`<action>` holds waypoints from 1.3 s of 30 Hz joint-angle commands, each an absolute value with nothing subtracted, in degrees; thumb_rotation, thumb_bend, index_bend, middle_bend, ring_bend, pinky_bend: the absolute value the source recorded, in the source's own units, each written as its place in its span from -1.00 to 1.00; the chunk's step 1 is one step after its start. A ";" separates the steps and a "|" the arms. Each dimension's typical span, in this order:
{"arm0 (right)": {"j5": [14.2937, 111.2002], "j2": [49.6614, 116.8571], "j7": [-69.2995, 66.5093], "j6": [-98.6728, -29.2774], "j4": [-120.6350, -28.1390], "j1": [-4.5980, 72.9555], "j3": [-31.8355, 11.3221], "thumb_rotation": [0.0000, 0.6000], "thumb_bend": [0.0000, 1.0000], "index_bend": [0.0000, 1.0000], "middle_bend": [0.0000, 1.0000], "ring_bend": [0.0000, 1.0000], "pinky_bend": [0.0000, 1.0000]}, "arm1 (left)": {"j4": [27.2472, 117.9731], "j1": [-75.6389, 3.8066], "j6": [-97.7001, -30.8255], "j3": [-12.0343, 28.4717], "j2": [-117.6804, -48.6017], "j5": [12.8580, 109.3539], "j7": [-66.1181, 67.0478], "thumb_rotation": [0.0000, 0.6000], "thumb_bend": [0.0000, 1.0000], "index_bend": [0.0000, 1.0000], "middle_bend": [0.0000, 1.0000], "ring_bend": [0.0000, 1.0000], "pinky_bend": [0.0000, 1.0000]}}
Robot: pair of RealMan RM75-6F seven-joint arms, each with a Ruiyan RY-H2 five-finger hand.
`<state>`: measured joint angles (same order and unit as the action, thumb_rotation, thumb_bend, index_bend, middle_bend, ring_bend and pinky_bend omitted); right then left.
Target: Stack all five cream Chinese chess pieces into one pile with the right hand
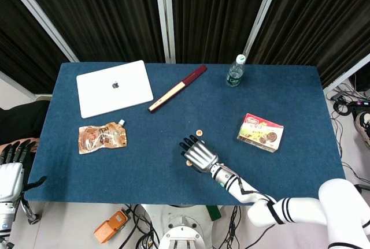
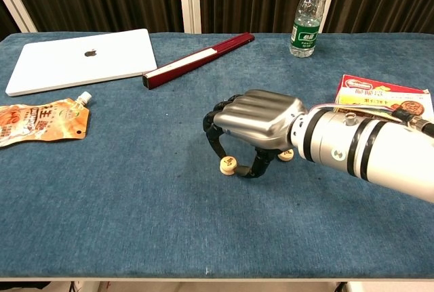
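Dark curtains hang behind a bench [image 1: 289, 93] covered in blue cloth, and on it lie a white laptop [image 1: 114, 88], a red and cream folded fan [image 1: 177, 88], a biscuit box [image 1: 261, 132], an orange drink pouch [image 1: 102, 137] and a green-labelled water bottle [image 1: 234, 72]. The right hand [image 2: 258, 117] is arched low over the middle of the bench, its dark fingers [image 2: 214, 137] curled down around a small stack of cream chess pieces [image 2: 228, 164]; thumb and fingers stand close on either side of the top piece, but whether they actually pinch it or only bracket it cannot be made out. The left hand [image 1: 10, 171] hangs off the bench's left edge, empty, with its fingers extended and together. The stack looks two pieces high, so I judge the pile barely begun. Another piece [image 2: 286, 154] peeps from under the right hand's wrist side, and the head view shows one more lying alone [image 1: 199, 132] just beyond the fingertips. That accounts for about four; the fifth is presumably hidden beneath the palm, and the stack's exact height is too small to be sure of.
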<state>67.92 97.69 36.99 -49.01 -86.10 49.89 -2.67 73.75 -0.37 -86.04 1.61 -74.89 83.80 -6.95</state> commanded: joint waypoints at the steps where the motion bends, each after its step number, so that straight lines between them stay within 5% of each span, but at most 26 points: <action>1: 67.99 97.59 37.39 -49.24 -86.14 49.83 -2.50 1.00 0.03 -0.09 -0.51 -0.63 -0.62 | 73.64 -0.38 -85.98 1.67 -74.94 83.75 -7.04 1.00 -1.00 -0.77 -0.82 -0.91 -1.00; 9: 69.58 94.96 36.12 -51.94 -89.07 48.39 -2.39 1.00 -0.31 -0.22 -0.51 -0.63 -0.62 | 73.67 -0.71 -85.54 1.78 -74.98 83.80 -6.96 1.00 -1.00 -0.77 -0.82 -0.91 -1.00; 20: 69.62 87.93 33.12 -54.72 -90.41 44.50 -1.03 1.00 -0.31 -0.06 -0.51 -0.63 -0.62 | 74.52 -1.25 -85.22 1.81 -74.87 84.22 -6.23 1.00 -1.00 -0.77 -0.82 -0.91 -1.00; 39: 70.72 90.92 31.52 -52.23 -85.01 43.78 -0.43 1.00 -0.13 0.02 -0.51 -0.63 -0.62 | 74.87 -0.69 -85.82 1.57 -74.69 84.09 -6.03 1.00 -1.00 -0.77 -0.82 -0.91 -1.00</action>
